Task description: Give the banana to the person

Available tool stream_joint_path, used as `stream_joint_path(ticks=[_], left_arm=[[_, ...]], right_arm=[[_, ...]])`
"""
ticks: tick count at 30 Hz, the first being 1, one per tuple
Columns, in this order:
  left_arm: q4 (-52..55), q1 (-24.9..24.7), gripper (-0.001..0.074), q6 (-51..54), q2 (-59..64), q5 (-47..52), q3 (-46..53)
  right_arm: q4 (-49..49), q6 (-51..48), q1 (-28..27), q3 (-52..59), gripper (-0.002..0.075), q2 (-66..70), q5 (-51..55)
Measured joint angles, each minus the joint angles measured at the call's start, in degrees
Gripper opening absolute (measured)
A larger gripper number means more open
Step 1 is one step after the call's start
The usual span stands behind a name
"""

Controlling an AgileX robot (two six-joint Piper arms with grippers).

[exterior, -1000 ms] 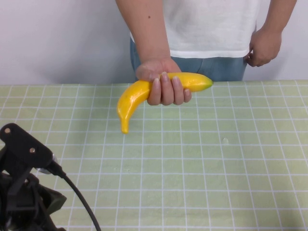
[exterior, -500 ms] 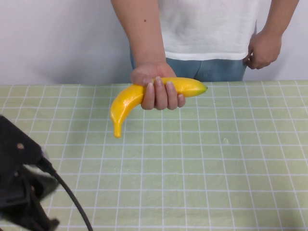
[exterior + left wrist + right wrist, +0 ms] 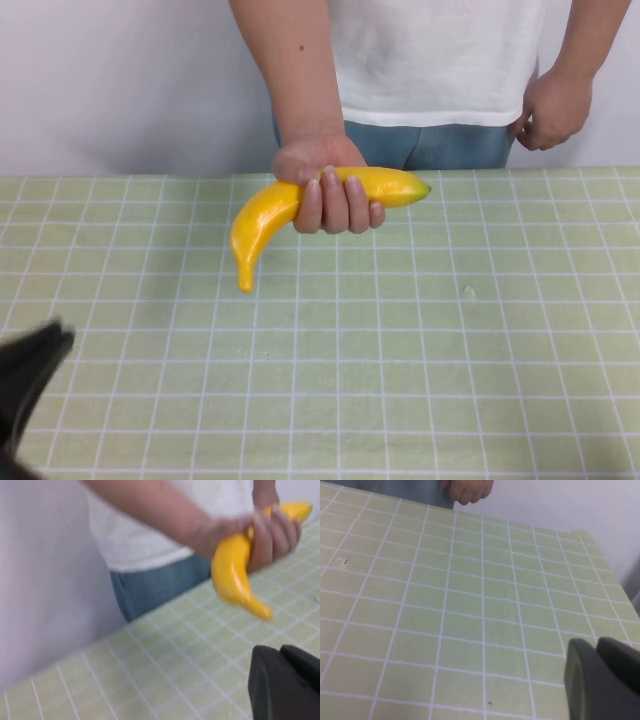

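Retreating since a moment ago, the left gripper (image 3: 28, 375) sits at the near-left tabletop (image 3: 420, 350) edge, fingers' state unreadable; right gripper (image 3: 602, 677) parked, likewise; farther off, the person (image 3: 430, 60) grips the banana (image 3: 300, 205); handover looks complete, only parking remains.
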Motion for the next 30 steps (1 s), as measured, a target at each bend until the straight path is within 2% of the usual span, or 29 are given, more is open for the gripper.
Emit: stream_joint_path(ticks=[3,11,14,21,30], left_arm=[[-2.10,3.25,-0.0003,-3.07,-6.20,0.00,5.72],[-7.61,19.09,-0.0003,-8.79,-17.46,-0.13,17.00],[-8.09,23.21,-0.0003,-9.69,-20.47,-0.13,20.62],[-8.34,25.61,-0.0003,-11.55,-25.61,7.80,22.26],[-8.46,25.61,-0.0003,-12.16,-25.93,8.26,22.26]], right_arm=[[0.00,0.00,0.00,0.00,-0.0008,0.00,0.00],[0.00,0.00,0.00,0.00,-0.0008,0.00,0.00],[0.00,0.00,0.00,0.00,-0.0008,0.00,0.00],[0.00,0.00,0.00,0.00,-0.0007,0.00,0.00],[0.00,0.00,0.00,0.00,-0.0008,0.00,0.00]])
